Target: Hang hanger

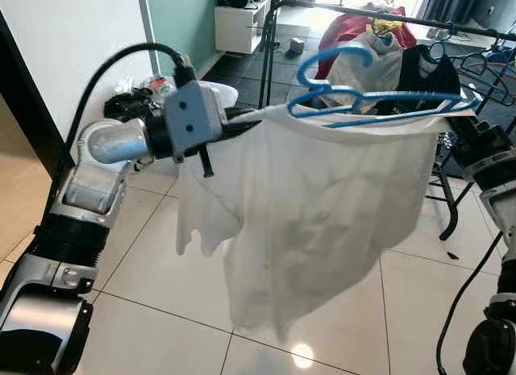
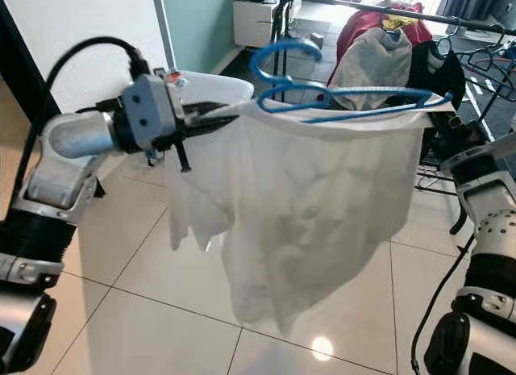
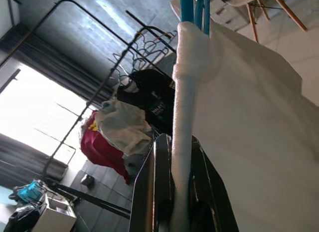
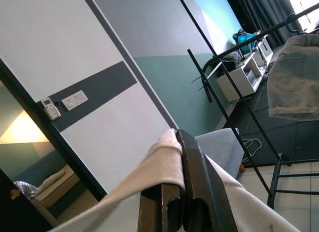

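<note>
A white garment (image 1: pixel 314 214) hangs spread out in front of me on a blue plastic hanger (image 1: pixel 367 97), whose hook (image 1: pixel 334 56) points up and away. My left gripper (image 1: pixel 242 121) is partly open at the garment's left shoulder, with the rolled white cloth between its fingers beside the blue bar. On the other side my right gripper (image 1: pixel 451 121) is shut on the right shoulder, black fingers (image 4: pixel 199 182) clamped over the fabric edge. Behind stands a black clothes rail (image 1: pixel 451 27) with several garments on it.
The rail carries a red cloth (image 1: pixel 351 28), a grey garment (image 1: pixel 367 64) and a black one (image 1: pixel 427 68), plus empty hangers (image 1: pixel 484 64) at the right. A white low cabinet (image 1: pixel 239 24) stands at the back. Pale floor tiles (image 1: pixel 161 270) lie below.
</note>
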You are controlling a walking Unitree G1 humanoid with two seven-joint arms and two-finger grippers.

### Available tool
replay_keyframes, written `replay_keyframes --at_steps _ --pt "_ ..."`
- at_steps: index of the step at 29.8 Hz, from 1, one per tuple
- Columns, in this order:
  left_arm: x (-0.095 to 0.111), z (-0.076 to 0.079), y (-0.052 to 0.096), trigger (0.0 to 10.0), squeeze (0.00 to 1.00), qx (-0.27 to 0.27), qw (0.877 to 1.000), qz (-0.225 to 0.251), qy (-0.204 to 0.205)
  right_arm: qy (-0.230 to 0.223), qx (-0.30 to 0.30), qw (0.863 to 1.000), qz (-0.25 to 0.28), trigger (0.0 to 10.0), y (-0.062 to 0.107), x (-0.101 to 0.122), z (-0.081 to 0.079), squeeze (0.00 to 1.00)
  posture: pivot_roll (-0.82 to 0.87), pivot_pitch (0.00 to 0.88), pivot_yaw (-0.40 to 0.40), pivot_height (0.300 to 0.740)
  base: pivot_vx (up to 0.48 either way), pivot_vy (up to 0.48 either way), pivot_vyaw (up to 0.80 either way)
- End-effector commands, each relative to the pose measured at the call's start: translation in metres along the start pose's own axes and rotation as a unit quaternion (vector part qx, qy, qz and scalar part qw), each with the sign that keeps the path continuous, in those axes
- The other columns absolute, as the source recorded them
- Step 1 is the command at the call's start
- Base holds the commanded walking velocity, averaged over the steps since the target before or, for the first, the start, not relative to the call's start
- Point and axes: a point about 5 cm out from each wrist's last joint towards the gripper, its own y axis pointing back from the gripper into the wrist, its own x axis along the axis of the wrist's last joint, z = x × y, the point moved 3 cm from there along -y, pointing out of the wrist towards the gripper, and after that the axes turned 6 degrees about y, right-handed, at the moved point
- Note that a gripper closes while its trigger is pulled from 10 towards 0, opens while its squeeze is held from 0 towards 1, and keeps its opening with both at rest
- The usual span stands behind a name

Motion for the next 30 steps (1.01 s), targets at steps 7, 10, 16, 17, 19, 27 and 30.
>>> replay_keyframes --at_steps 7,10,16,17,19,27,30 --pt "-0.013 0.002 -0.003 10.0 0.00 0.012 0.999 -0.028 -0.011 0.002 0.011 1.000 0.022 0.0 -0.004 0.011 -0.003 0.00 -0.04 0.076 -0.039 0.740 0.000 0.000 0.00" --pt "-0.016 0.000 -0.002 10.0 0.00 0.021 0.999 -0.037 -0.009 0.002 0.014 1.000 0.021 0.0 -0.004 0.011 -0.005 0.00 -0.04 0.077 -0.038 0.740 0.000 0.000 0.00" --pt "-0.017 -0.008 0.002 10.0 0.00 0.046 0.998 -0.038 0.000 0.004 0.023 1.000 0.013 0.0 -0.003 0.007 -0.008 0.00 -0.04 0.074 -0.039 0.740 0.000 0.000 0.00" --pt "-0.016 -0.009 0.003 10.0 0.00 0.050 0.998 -0.036 0.003 0.005 0.023 1.000 0.011 0.0 -0.003 0.006 -0.008 0.00 -0.04 0.074 -0.039 0.740 0.000 0.000 0.00" --pt "-0.016 -0.010 0.003 10.0 0.00 0.054 0.998 -0.034 0.005 0.006 0.024 1.000 0.009 0.0 -0.003 0.005 -0.008 0.00 -0.04 0.074 -0.039 0.740 0.000 0.000 0.00" --pt "-0.017 -0.016 0.004 10.0 0.00 0.066 0.997 -0.041 -0.007 0.011 0.036 0.999 -0.010 0.0 -0.002 -0.005 -0.013 0.00 -0.03 0.068 -0.038 0.740 0.000 0.000 0.00" --pt "-0.018 -0.016 0.004 10.0 0.00 0.065 0.997 -0.043 -0.010 0.012 0.038 0.999 -0.012 0.0 -0.002 -0.006 -0.014 0.00 -0.03 0.068 -0.038 0.740 0.000 0.000 0.00"
